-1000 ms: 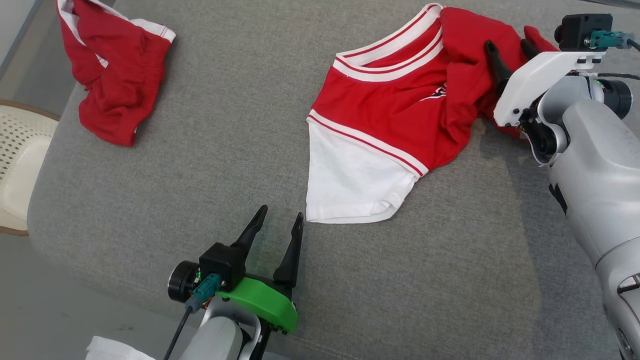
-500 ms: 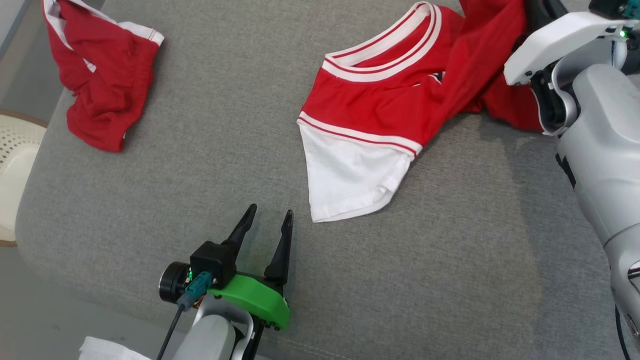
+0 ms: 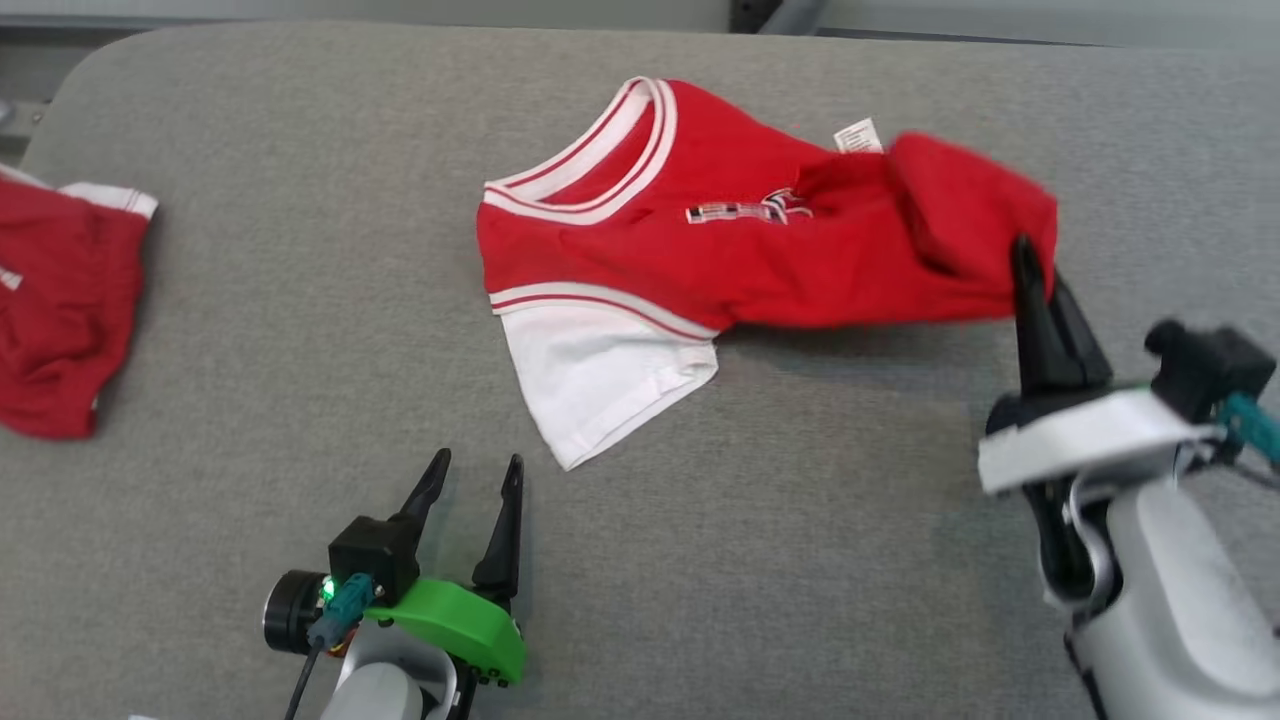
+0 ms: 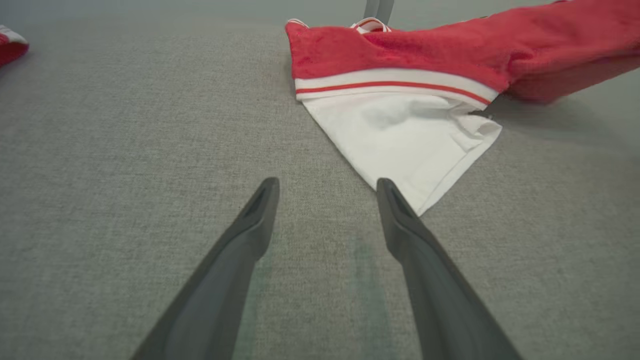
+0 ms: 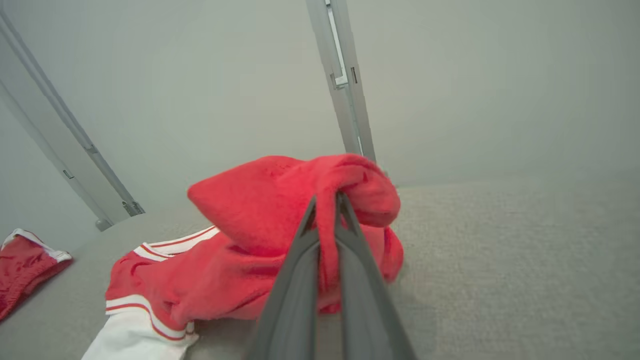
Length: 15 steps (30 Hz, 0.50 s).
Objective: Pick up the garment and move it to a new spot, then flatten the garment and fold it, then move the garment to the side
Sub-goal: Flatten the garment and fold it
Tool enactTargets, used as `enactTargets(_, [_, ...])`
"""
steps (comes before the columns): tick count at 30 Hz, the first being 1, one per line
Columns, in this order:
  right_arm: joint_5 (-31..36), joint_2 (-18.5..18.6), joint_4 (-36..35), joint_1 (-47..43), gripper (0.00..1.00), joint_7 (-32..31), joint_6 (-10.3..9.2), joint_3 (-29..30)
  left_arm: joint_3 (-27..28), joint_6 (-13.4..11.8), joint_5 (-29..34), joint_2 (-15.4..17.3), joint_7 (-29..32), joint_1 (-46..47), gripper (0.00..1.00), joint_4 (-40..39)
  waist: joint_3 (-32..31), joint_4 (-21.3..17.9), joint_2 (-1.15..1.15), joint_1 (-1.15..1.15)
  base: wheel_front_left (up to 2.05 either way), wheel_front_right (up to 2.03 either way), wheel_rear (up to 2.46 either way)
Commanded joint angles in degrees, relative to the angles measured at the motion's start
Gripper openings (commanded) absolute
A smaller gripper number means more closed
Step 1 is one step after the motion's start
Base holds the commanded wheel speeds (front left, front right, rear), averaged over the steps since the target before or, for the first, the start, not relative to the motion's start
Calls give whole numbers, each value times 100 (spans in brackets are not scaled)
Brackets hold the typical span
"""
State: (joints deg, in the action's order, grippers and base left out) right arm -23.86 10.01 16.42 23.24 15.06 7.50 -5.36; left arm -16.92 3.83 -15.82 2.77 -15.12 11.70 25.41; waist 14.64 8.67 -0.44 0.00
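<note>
Right gripper (image 3: pixel 1035 268) pinching shirt (image 3: pixel 700 250) at red end, frame right; left gripper (image 3: pixel 478 460) spread, idle lower left. Lift high: sleeve (image 3: pixel 600 375) should clear cushion (image 3: pixel 300 300).

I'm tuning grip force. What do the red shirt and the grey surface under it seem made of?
Red shirt: soft matte knit, likely cotton jersey; it bunches and drapes limply. Grey surface: probably woven upholstery fabric; coarse weave shows.

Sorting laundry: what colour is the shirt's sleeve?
The sleeve is white; left wrist view shows it best.
</note>
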Motion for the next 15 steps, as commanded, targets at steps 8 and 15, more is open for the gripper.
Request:
enactTargets(8, [99,-532,-224,-1930,100,15,-2,480,235,111,173,23,-4,-91,100,103,-451,-1158,44,0,0,0,0])
enactTargets(15, [361,-248,-582,-1352,100,16,-2,728,187,161,165,22,-4,5,100,123,-318,-1032,44,0,0,0,0])
